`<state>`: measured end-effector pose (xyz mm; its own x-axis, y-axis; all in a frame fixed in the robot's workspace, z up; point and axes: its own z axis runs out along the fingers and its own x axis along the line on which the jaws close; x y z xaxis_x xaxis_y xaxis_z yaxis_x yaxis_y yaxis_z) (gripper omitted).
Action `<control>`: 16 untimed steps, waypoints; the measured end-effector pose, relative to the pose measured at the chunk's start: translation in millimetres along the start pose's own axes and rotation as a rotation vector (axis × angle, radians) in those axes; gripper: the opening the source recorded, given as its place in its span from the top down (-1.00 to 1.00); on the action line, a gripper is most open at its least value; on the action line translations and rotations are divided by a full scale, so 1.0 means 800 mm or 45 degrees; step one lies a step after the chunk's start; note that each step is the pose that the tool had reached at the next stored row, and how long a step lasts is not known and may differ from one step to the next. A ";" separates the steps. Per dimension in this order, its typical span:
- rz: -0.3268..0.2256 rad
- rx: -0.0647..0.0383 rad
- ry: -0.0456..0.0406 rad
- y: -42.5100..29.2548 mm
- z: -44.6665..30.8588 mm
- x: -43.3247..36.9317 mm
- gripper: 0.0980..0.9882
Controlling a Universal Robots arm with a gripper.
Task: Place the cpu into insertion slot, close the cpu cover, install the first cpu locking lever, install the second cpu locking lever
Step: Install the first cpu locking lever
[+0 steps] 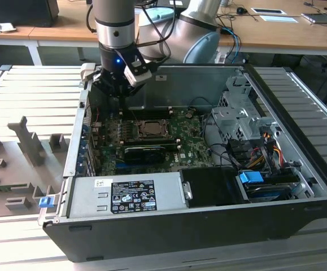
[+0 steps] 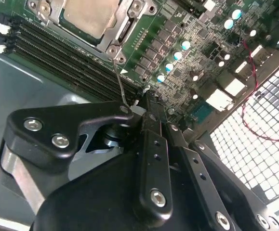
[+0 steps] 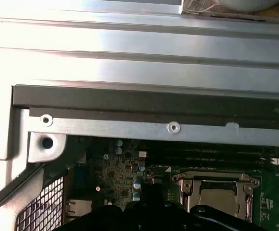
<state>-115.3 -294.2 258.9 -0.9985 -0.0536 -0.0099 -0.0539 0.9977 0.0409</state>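
Glare whitens the ribbed metal surface [image 3: 105, 43] in the first wrist view, while the motherboard [image 3: 274, 192] sits shaded

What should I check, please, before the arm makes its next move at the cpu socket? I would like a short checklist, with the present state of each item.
1. The cpu lies flat in the insertion slot: ok.
2. The cpu cover is down around the chip, as seen in both wrist views: ok.
3. The thin locking lever is latched: not ok. It stands away from the socket corner, across the memory slots, toward the gripper.
4. The gripper's hold on that lever: cannot tell. The lever's end reaches its tip.
5. The other locking lever is latched: cannot tell.
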 end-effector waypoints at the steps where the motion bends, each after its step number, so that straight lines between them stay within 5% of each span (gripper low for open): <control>1: 0.000 0.000 0.000 0.0024 0.0007 0.000 0.98; 7: 0.000 0.000 0.000 0.0110 0.0030 -0.002 0.98; 16: 0.000 0.000 0.000 0.0110 0.0045 -0.020 0.98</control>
<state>-99.4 -284.4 255.8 -0.9985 -0.0535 -0.0099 -0.0539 0.9977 0.0409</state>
